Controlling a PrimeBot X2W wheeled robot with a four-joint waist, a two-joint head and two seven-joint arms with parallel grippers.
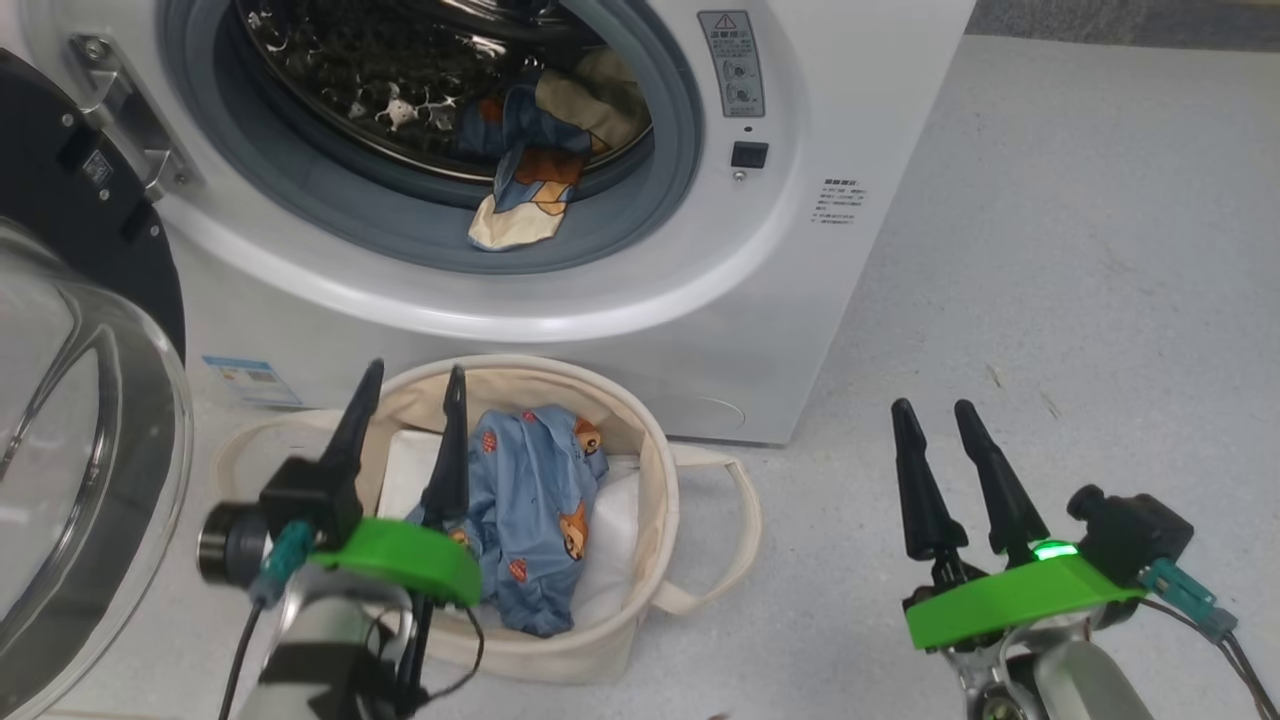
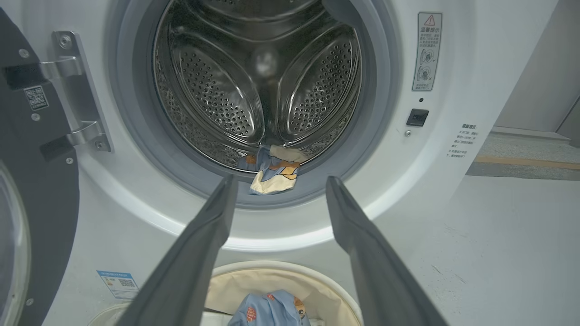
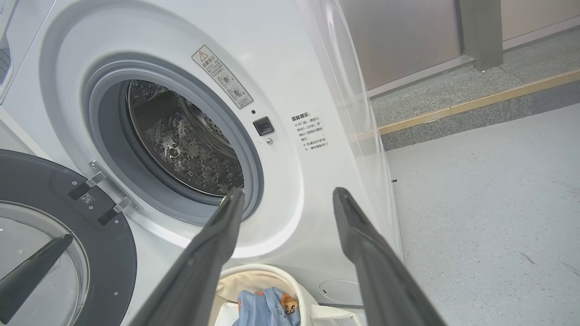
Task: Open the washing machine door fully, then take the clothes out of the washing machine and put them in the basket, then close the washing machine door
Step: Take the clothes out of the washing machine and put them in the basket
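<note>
Plainly swung open at the left of the head view: washing machine door [image 1: 90, 450], black rim and glass bowl turned outward, hinge bracket showing. Beside it, white washing machine [image 1: 850, 120] standing on the grey floor [image 1: 1050, 250], drum mouth uncovered. Draped over the lower grey lip of that mouth, partly hanging out: a patched garment [image 1: 525, 185], blue with orange and cream. Lying in the basket [image 1: 655, 470] on a white sheet [image 1: 400, 470]: a printed garment [image 1: 535, 510], blue with orange animals. Basket on the floor just in front of the washer, below the drum mouth. Left claw [image 1: 415, 368]: fingers parted, gripping nothing, held above the basket's left side and pointing toward the drum. Right claw [image 1: 934, 405]: fingers parted, likewise empty, over bare floor well to the right of the basket.
</note>
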